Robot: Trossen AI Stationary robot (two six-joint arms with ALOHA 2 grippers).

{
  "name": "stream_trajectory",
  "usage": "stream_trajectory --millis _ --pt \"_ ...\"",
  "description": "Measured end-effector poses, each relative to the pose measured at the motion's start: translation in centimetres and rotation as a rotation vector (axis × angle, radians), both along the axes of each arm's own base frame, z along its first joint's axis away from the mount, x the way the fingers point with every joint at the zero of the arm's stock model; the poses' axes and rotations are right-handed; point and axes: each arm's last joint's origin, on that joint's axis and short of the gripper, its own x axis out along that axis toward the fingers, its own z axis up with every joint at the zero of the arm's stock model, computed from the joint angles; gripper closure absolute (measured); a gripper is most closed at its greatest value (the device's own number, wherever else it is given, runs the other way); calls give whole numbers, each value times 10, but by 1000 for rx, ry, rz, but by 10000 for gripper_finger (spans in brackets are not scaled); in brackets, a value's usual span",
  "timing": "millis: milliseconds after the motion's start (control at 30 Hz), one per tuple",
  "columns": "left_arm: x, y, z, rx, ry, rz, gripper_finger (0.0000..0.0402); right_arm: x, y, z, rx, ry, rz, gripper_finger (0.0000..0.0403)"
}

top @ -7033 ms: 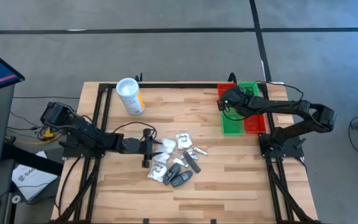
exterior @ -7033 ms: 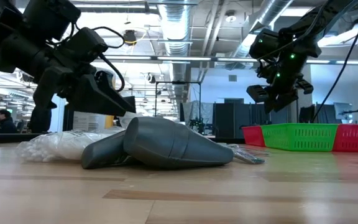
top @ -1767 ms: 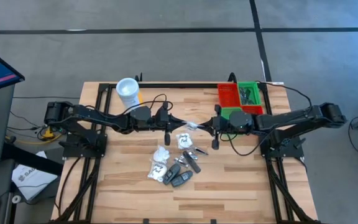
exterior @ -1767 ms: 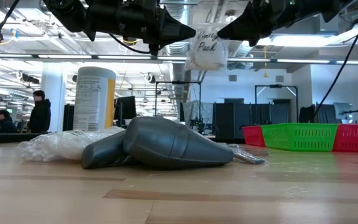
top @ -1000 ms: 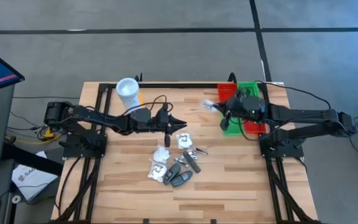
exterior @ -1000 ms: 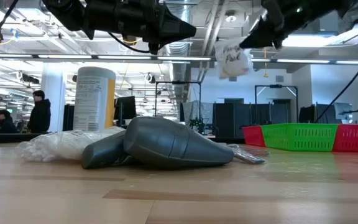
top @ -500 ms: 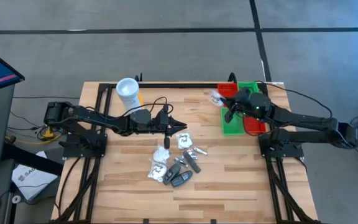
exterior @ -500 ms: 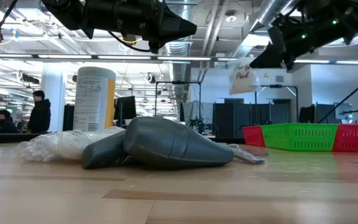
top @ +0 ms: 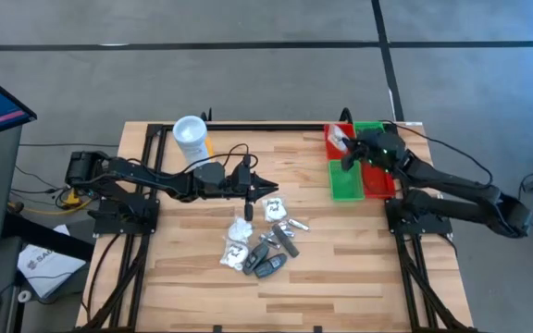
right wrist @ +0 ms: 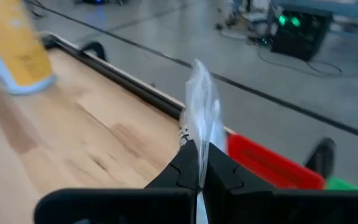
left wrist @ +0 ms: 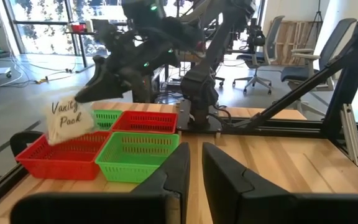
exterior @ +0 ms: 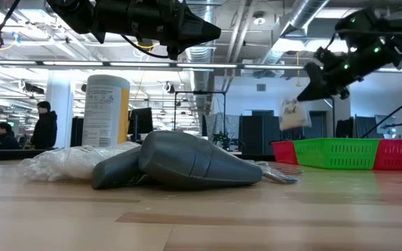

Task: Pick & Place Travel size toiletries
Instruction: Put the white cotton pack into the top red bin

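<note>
Right gripper (top: pixel 344 154) pinched shut on a white packet (top: pixel 338 141), holding it in the air over the red bin (top: pixel 337 135) at about 2 o'clock on the table (top: pixel 359 259). Packet is a flat clear-wrapped white pouch with dark script reading "Vanity Pack" (left wrist: pixel 67 118), hanging down from the fingertips; from the right wrist view it shows edge-on (right wrist: pixel 201 118) as a thin crinkled translucent sheet clamped between the two dark fingers (right wrist: pixel 182 165). In the low view it dangles (exterior: pixel 292 112) above the bin rims, clear of them. Green bin (top: pixel 347 182) just beside the red one, another red bin (top: pixel 378 181) on its far side. Left gripper (top: pixel 266 189) hovers near table centre, fingers narrow with only a slim gap, holding nothing. Rest of the toiletries (top: pixel 262 245) lie in a loose pile at about 6 o'clock from centre: white wrapped packets plus dark grey little tubes (a couple of small silvery bits too, too small to tell). White canister (top: pixel 193 141) with yellow label at 10 o'clock, standing upright.
</note>
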Motion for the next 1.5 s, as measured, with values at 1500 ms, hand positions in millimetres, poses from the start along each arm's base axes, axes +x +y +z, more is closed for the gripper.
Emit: stream_trajectory --millis 1500 --pt "0 0 0 8 0 0 366 4 -74 -68 136 93 -124 402"
